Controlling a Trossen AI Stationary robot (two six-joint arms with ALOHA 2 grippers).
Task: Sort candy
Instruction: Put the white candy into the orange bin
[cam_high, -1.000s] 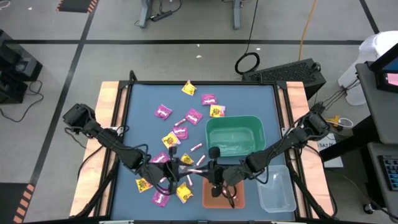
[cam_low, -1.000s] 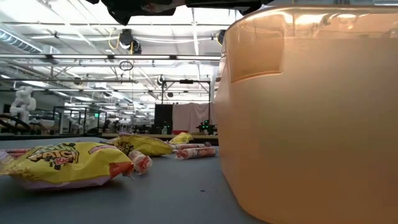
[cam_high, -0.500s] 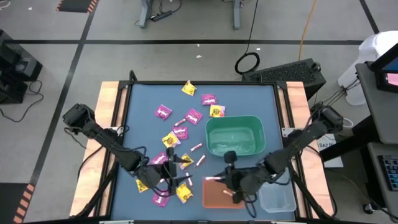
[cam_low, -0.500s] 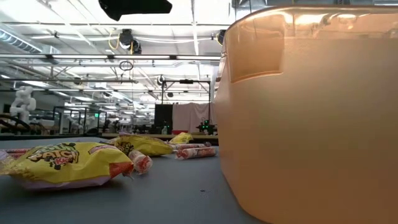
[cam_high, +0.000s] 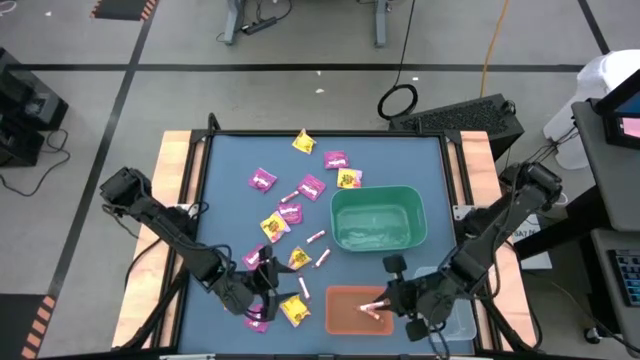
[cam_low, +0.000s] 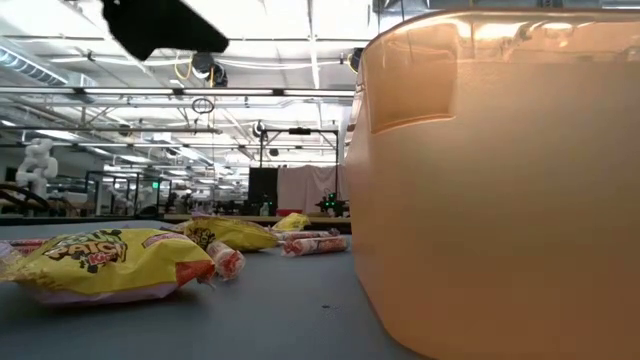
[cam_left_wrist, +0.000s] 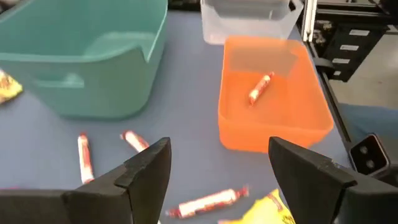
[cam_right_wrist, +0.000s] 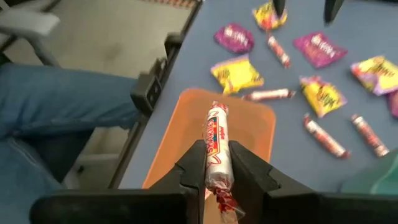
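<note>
Blue-topped table (cam_high: 230, 160) with wooden side rails, set on a grey workshop floor; entries placed relative to the orange rectangular plastic bin (cam_high: 345, 318) at the table's near edge.

Item: my right gripper (cam_right_wrist: 216, 167), hanging over the orange bin, toward its side nearest the clear plastic bin (cam_high: 450, 318). Fingers are pinching one thin pink-and-white wrapped candy stick (cam_right_wrist: 217, 148).

Item: my left gripper (cam_left_wrist: 217, 163), spread wide and carrying nothing, hovering above the loose candy on the far side of the orange bin from the clear one. A pink-white stick (cam_left_wrist: 206, 200) and a yellow square packet (cam_left_wrist: 266, 210) are lying just beneath it.

Item: one pink-white stick (cam_left_wrist: 260, 88) already lying inside the orange bin. The green rectangular plastic bin (cam_high: 378, 220) is sitting behind the orange bin, seemingly holding nothing.

Item: magenta-purple square packets (cam_high: 263, 180), yellow packets (cam_high: 304, 142) and further sticks, scattered well beyond the orange bin and beside the green one.

Handling note: I judge I am in the release step. To do it well I should be keeping the stick over the orange floor, clear of the rim, lowering a little, then parting the fingers so it drops flat rather than bouncing out.

Orientation: the held stick's long axis is running forward along my fingers, its free end pointing out over the orange bin and its twisted end tucked back between them.
</note>
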